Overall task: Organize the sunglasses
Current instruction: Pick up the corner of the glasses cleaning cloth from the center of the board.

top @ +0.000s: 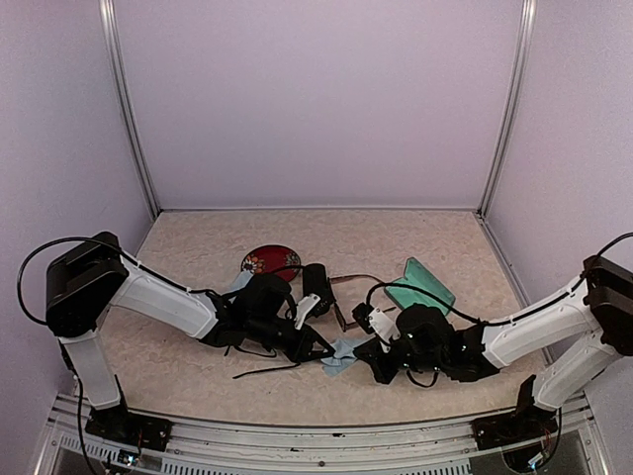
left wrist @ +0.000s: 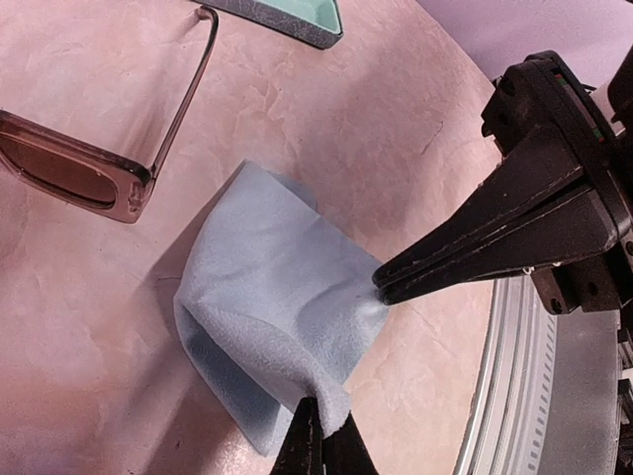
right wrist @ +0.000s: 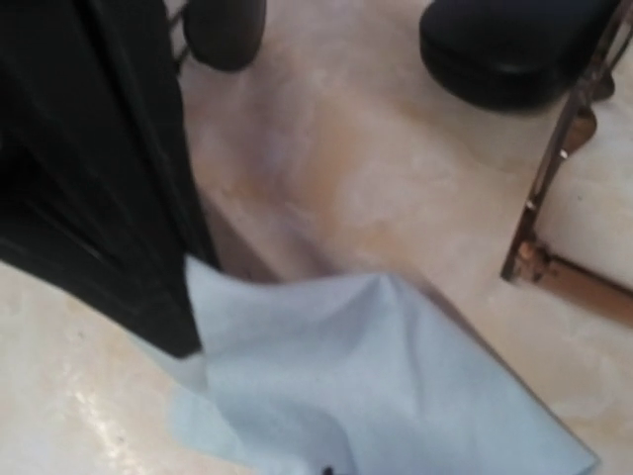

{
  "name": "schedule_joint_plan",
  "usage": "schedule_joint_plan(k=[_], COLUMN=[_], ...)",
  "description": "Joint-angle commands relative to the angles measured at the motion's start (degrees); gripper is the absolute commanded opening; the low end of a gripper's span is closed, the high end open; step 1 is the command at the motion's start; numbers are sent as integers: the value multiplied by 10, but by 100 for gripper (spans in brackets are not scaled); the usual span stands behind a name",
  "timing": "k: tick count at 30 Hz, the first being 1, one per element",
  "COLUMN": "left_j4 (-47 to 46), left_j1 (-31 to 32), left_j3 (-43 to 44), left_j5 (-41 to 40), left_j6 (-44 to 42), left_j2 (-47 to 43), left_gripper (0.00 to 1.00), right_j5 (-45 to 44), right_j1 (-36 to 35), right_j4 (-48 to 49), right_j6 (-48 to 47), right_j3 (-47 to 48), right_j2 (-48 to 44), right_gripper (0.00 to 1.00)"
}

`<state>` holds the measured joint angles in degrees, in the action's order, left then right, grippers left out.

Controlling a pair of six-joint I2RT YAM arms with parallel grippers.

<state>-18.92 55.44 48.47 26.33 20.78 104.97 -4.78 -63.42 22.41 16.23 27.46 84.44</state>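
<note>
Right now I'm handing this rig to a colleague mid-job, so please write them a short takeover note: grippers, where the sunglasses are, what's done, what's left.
Grippers: the left gripper is shut on one edge of the light-blue cloth. The right gripper is shut on another corner of it.
Things: the reddish-brown sunglasses lie on the table beside the cloth, arms unfolded, not held. The black sunglasses seem to lie by the left arm, mostly hidden.
Done: both grippers have hold of the cloth.
Left: both pairs are not yet put away.
</note>
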Motion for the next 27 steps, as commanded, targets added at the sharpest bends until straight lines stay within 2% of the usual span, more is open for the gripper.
schedule_joint_plan(k=[1, 8, 18, 27], left_j4=[-18, -46, -34, 38], left_j1=[6, 6, 7, 25], left_j3=[-2, -16, -12, 23], left_j5=[0, 9, 11, -7], left_j6=[-10, -12, -31, -78], left_j2=[-5, -29, -55, -87], left_gripper=[3, 0, 0, 0], right_j5=[23, 51, 75, 80], right_j1=[5, 32, 56, 58], right_j4=[11, -4, -41, -126], right_j6=[14, 24, 28, 12], right_j3=[-7, -10, -11, 12], right_j2=[-26, -67, -127, -199], right_gripper=[0, 0, 0, 0])
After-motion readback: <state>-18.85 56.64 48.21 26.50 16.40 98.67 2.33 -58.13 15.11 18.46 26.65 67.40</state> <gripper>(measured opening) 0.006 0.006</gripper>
